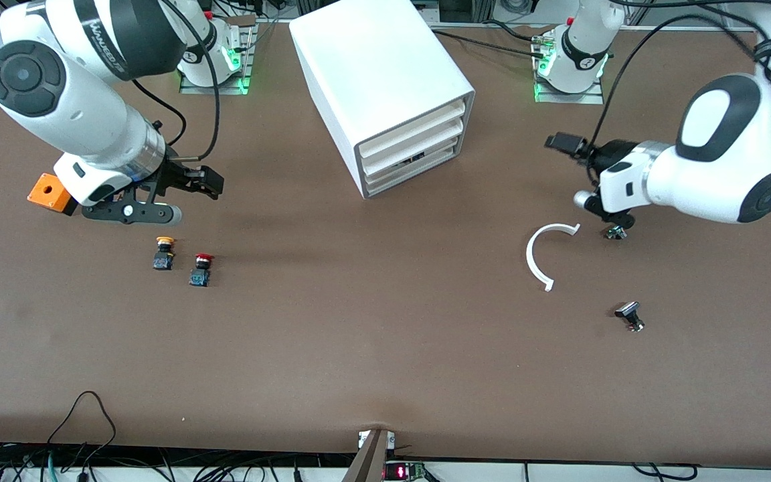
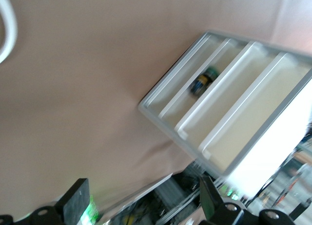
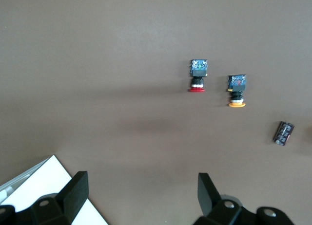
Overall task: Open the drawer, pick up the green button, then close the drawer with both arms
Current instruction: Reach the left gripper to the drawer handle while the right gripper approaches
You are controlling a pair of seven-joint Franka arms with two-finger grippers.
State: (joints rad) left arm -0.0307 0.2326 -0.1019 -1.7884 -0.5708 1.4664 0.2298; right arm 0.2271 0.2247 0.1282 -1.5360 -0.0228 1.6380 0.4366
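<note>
Toward the table's [image 1: 385, 348] edge where the arm bases stand, midway along it, sits the cabinet [image 1: 379, 87], its lowest drawer [image 1: 412, 169] shut, the green button [image 2: 204, 81] visible inside (seen through the front); the pull should go straight out, square to the front; left gripper [image 1: 593, 177] and right gripper [image 1: 185, 194] both hang wide open, holding nothing.

Front view: we look down from high across the table, cabinet [image 1: 385, 94] central. Left wrist view: we face the cabinet [image 2: 234, 113] front, closer. Right wrist view: we look down, sharing a cabinet [image 3: 46, 186] corner.
</note>
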